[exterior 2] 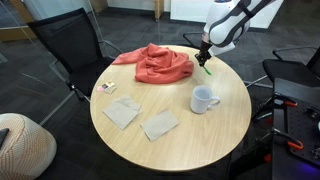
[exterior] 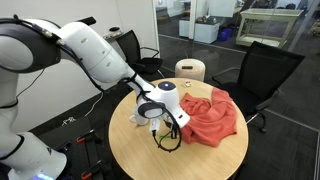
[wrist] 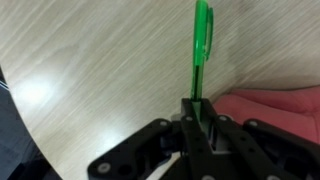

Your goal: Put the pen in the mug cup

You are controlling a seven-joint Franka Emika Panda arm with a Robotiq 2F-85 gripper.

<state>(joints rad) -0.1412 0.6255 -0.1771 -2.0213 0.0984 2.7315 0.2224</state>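
Note:
The bright-green pen (wrist: 201,45) is clamped between my gripper's (wrist: 198,108) fingers and points away from the wrist over the wooden table top. In an exterior view the gripper (exterior 2: 204,57) holds the pen (exterior 2: 205,67) above the table, beside the red-orange cloth and up and back from the white mug (exterior 2: 204,99), which stands upright with its handle to the right. In an exterior view the gripper (exterior: 166,118) hangs over the table next to the cloth; the mug is partly hidden there.
A red-orange cloth (exterior 2: 155,62) lies crumpled at the table's far side and shows in the wrist view (wrist: 275,108). Two grey cloth pieces (exterior 2: 123,112) (exterior 2: 159,124) and a small item (exterior 2: 105,88) lie on the round table (exterior 2: 200,140). Black chairs surround it.

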